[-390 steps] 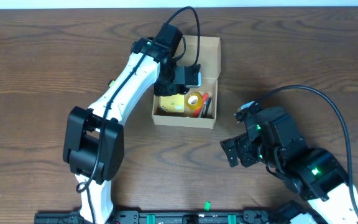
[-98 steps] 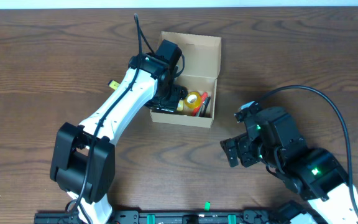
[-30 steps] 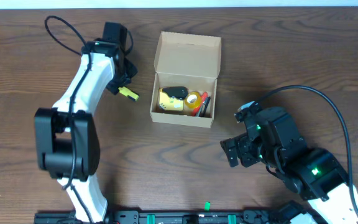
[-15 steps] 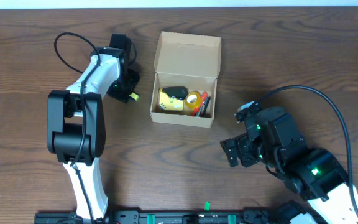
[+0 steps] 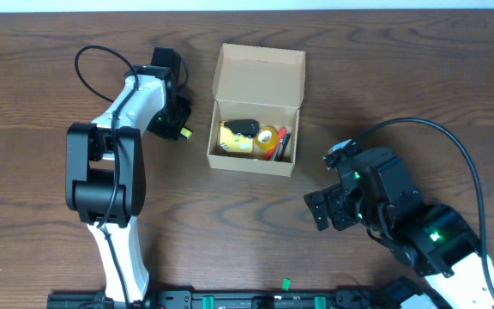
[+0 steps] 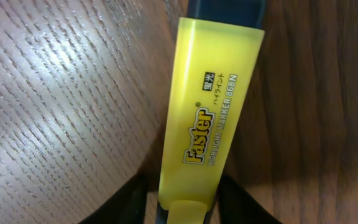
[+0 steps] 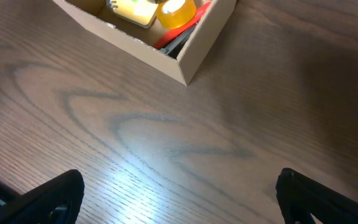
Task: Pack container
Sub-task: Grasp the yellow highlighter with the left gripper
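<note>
left jaws: set astride highlighter [image 6: 210, 118] on bench [image 5: 230, 232], long axis between them, grip cannot be told | right jaws: held wide apart | container [image 5: 251, 165]: open, located right of highlighter, nearer left arm

On the yellow highlighter [image 6: 210, 106] I read the brand "Faster" in bold black letters running along the barrel. Beside it, in small capitals, stands "HIGHLIGHT MARKER 868N". Above that sit a little black box with two light characters and a short line of Japanese script, which I cannot make out for certain.
</note>
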Available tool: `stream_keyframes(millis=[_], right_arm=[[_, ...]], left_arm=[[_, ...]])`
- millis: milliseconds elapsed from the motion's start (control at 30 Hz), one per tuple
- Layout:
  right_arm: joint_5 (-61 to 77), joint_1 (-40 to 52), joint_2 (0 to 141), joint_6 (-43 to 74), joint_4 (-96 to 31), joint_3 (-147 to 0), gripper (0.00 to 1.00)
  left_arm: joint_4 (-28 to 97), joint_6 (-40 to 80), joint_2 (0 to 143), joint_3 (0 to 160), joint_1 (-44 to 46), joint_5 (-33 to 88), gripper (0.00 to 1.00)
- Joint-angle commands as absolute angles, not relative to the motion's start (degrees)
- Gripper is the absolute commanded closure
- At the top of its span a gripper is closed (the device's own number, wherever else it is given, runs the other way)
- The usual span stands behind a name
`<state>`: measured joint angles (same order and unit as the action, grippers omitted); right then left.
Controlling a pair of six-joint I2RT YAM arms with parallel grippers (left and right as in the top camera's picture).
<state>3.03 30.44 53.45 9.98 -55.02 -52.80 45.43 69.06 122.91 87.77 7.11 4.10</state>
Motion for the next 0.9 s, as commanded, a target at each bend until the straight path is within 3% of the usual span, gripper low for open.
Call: stream_keyframes(millis=[0,233,300,567,867], right_arm=[[3.05,29.93,53.15,9.32,-55.07,-53.12,0.01],[3.05,29.93,53.15,9.32,-55.07,-53.12,0.01],[3.05,29.93,53.15,9.32,-55.07,-53.12,0.01],[3.05,29.93,53.15,9.32,-55.07,-53.12,0.01],[3.05,29.93,53.15,9.32,-55.07,-53.12,0.01]], left_arm=[[45.65,69.45,124.95,87.79,6.66,4.10,0.69],[45.67,69.47,124.95,87.79,6.66,4.51,0.82],[45.67,69.45,124.95,87.79,6.68,4.51,0.94],[46.74,65.54,124.40,90.83,6.66,4.71,0.94],[53.54,43.24,118.74,99.11,6.68,0.69,0.94]])
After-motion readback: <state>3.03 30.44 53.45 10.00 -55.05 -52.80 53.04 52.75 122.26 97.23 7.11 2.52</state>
